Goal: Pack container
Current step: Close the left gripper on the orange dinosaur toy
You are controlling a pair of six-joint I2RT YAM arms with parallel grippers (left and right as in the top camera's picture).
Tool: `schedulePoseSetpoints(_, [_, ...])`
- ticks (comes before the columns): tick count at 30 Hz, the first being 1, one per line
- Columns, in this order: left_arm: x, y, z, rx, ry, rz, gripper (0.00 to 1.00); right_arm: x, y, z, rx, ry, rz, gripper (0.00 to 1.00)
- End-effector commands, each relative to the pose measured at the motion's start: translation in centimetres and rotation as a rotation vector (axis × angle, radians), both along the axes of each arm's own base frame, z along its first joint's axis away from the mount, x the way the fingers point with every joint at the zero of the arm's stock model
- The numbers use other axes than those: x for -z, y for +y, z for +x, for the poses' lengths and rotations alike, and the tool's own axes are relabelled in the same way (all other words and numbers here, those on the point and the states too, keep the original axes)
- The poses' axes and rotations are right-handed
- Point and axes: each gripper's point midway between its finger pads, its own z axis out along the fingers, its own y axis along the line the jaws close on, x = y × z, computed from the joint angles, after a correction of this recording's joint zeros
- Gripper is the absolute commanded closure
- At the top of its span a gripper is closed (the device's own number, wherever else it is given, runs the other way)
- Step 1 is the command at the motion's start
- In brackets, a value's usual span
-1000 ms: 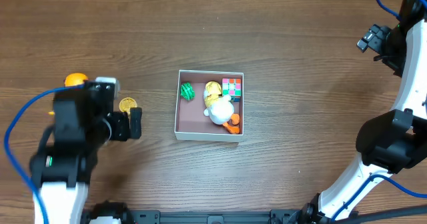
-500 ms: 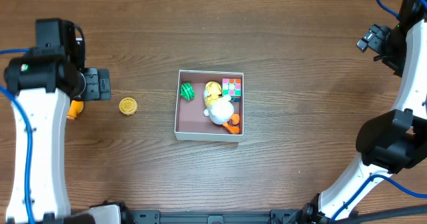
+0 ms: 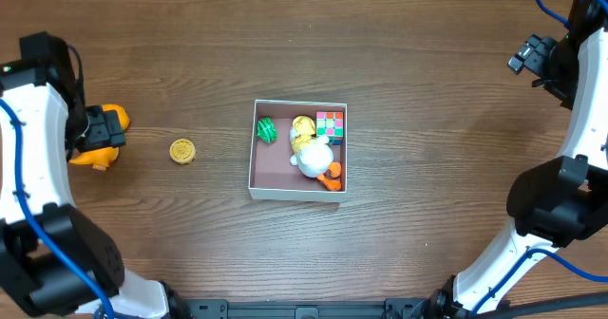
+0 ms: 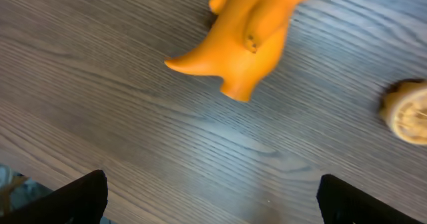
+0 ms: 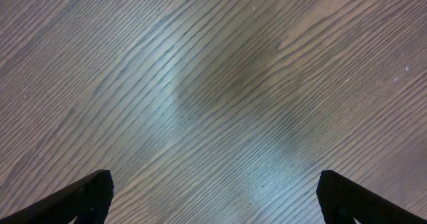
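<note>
Two toys not packed yet, lining up on the orange one

My left gripper [image 4: 213,201] hangs over the table's 9 o'clock edge, jaws spread all the way and holding nothing, with the orange toy [image 4: 250,37] just ahead at its 12. A small yellow disc [image 3: 181,150] sits at the box's 9. The container [image 3: 252,148] is dead centre, with a green toy [image 3: 266,129], a colour cube [image 3: 330,123] and a white figure [image 3: 313,156] inside. The right gripper [image 5: 213,199] is up at 2 o'clock, wide open and empty. Next, I reckon: drop, straddle the toy, close, carry it toward 3.
</note>
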Motion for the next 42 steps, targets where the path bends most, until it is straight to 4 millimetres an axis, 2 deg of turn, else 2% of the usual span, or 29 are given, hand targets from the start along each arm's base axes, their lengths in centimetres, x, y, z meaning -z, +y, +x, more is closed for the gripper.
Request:
schedulePoseSetpoints(1, [1.2, 0.3, 1.3, 0.080, -0.016, -0.062, 0.00, -0.7, 0.1, 0.0, -0.006, -0.017, -0.006, 0.00])
schedulePoseSetpoints(3, [2.0, -0.2, 2.4, 0.156, -0.034, -0.106, 0.00, -0.7, 0.1, 0.0, -0.006, -0.017, -0.006, 0.00])
schedulePoseSetpoints(6, [3.2, 0.0, 3.5, 0.206, -0.033, -0.109, 0.00, -0.7, 0.1, 0.0, -0.006, -0.017, -0.006, 0.00])
schedulePoseSetpoints(14, [7.1, 0.8, 5.0, 0.234, 0.007, -0.121, 0.00, -0.7, 0.1, 0.0, -0.006, -0.018, -0.006, 0.00])
schedulePoseSetpoints(23, [11.1, 0.7, 4.8, 0.257, 0.087, -0.169, 0.00, -0.7, 0.1, 0.0, -0.006, -0.017, -0.006, 0.00])
schedulePoseSetpoints(30, [11.7, 0.7, 5.0, 0.257, 0.090, -0.171, 0.00, -0.7, 0.1, 0.0, -0.006, -0.017, -0.006, 0.00])
schedulePoseSetpoints(31, [11.7, 0.7, 5.0, 0.257, 0.089, -0.170, 0.03, -0.7, 0.1, 0.0, -0.006, -0.017, -0.006, 0.00])
schedulePoseSetpoints(32, [11.7, 0.8, 5.1, 0.257, 0.084, -0.167, 0.16, -0.7, 0.1, 0.0, -0.006, -0.017, -0.006, 0.00])
schedulePoseSetpoints(37, [11.7, 1.0, 5.6, 0.258, 0.066, -0.157, 0.45, -0.7, 0.1, 0.0, -0.006, -0.017, -0.006, 0.00])
schedulePoseSetpoints(38, [11.7, 1.0, 5.7, 0.258, 0.064, -0.156, 0.48, -0.7, 0.1, 0.0, -0.006, -0.017, -0.006, 0.00])
schedulePoseSetpoints(42, [11.5, 1.0, 5.8, 0.256, 0.061, -0.154, 0.49, -0.7, 0.1, 0.0, -0.006, -0.017, -0.006, 0.00])
